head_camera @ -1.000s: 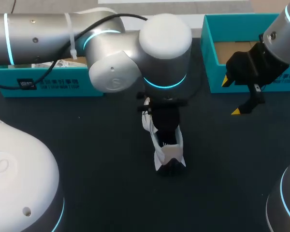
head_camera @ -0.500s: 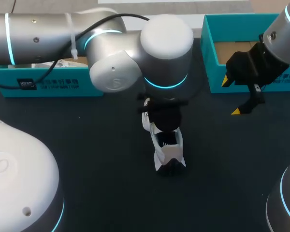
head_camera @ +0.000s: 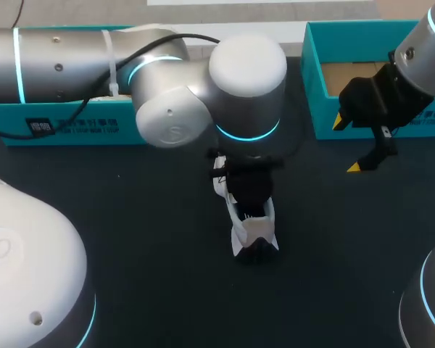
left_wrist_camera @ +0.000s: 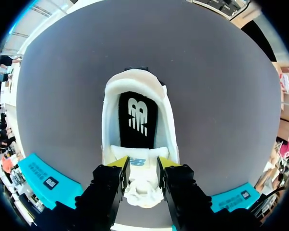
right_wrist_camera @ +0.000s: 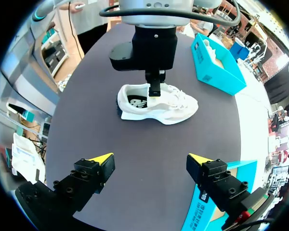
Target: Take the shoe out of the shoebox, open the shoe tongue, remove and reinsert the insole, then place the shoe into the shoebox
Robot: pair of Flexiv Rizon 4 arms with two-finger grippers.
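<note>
My left gripper [left_wrist_camera: 142,167] is pinched shut on the tongue [left_wrist_camera: 140,186] of the white sneaker [left_wrist_camera: 166,130], which stands upright on the dark table [left_wrist_camera: 221,96]. My right gripper [right_wrist_camera: 150,159] hangs spread wide, holding nothing, at the teal shoebox's [head_camera: 315,87] front wall.

Robot lab: left arm [head_camera: 174,94], right arm [head_camera: 420,51], table [head_camera: 130,217], shoebox [head_camera: 322,116].

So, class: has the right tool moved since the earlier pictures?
No. In the head view the right tool hangs at the same spot against the box beside it.
</note>
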